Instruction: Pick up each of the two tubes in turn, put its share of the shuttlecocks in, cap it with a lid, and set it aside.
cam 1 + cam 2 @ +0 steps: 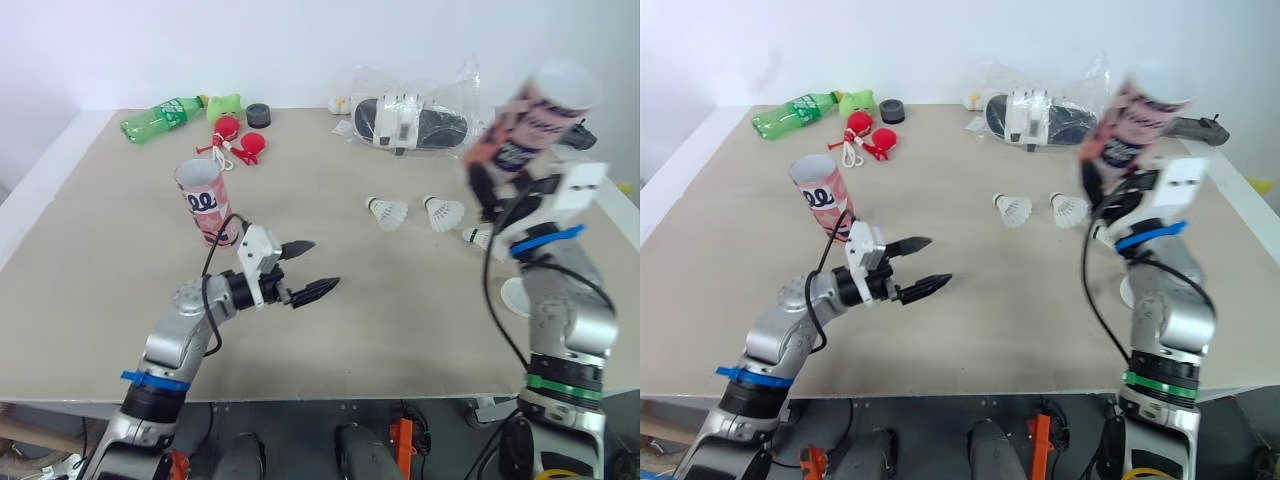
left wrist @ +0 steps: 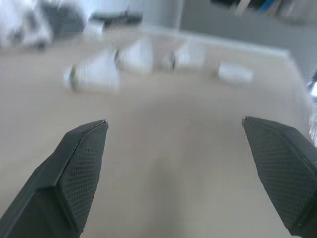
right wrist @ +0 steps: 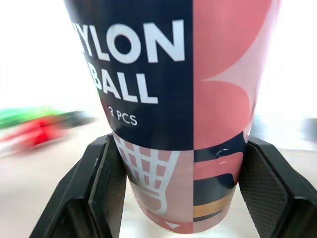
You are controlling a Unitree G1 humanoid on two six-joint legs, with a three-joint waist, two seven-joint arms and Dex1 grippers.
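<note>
Above the right side of the table (image 1: pixel 400 330), right gripper (image 3: pixel 181 193) pinches a tilted tube (image 1: pixel 530 125), held clear of the surface. Left gripper (image 1: pixel 322 265) hovers, fingers spread wide, near the upright second tube (image 1: pixel 207 203). Shuttlecocks (image 1: pixel 386 211) lie between the arms.

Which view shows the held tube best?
The right wrist view: the held tube stands close up with its print readable, and the right tool is shut on its lower part. Both eye views show it from farther off, raised and tilted above the table's right side.
</note>
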